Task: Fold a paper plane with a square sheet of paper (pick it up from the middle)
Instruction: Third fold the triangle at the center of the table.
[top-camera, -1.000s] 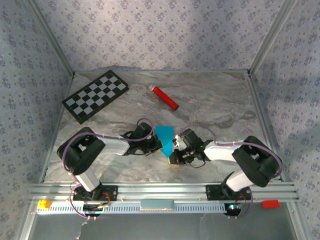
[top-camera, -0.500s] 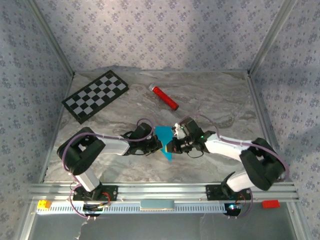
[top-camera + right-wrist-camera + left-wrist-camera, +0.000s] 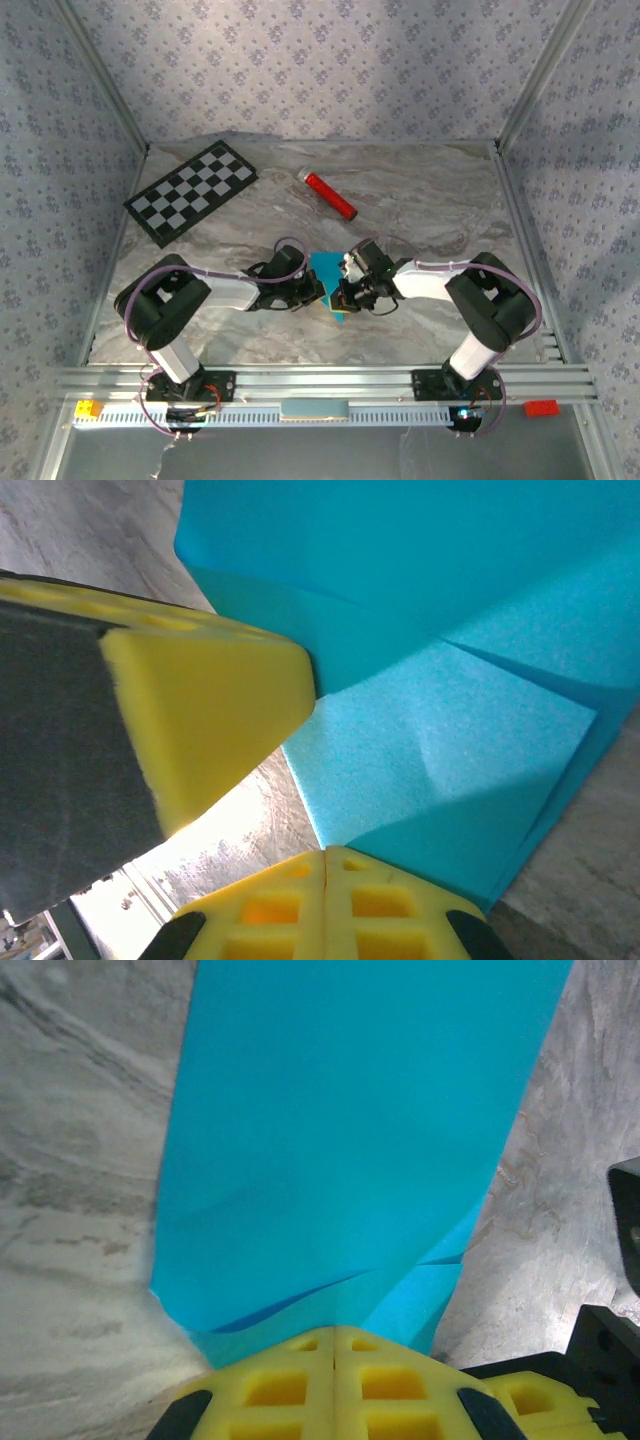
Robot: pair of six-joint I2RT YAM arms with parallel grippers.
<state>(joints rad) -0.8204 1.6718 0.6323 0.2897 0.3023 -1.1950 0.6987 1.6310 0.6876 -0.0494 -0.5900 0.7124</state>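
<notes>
Near the front middle of the table [image 3: 440, 205], the two arms reach in toward each other and meet at the paper [image 3: 327, 270]. It lies on the marbled top between them, bright blue and already partly folded, narrowing toward the near end.

The left gripper [image 3: 320, 293] comes in from the left at the paper's near left edge. Seen from its own wrist, its yellow fingers [image 3: 275, 1388] are pressed flat together with only a thin seam between them, and the paper runs right into their tips, so it looks nipped there. Above the tips the sheet spreads out wide, with one layer lapped over another and a shallow crease running across.

The right gripper [image 3: 343, 296] comes in from the right, just beside the left one. From its wrist its jaws are likewise squeezed together, and a folded corner of the paper reaches down into the seam at their tips, seemingly pinched. In that same view one yellow finger of the left gripper [image 3: 205, 705] touches the paper's edge close by.

Farther back, well apart from all this, a red cylinder [image 3: 330, 196] lies at a slant, and a checkerboard [image 3: 192, 190] sits toward the back left corner.
</notes>
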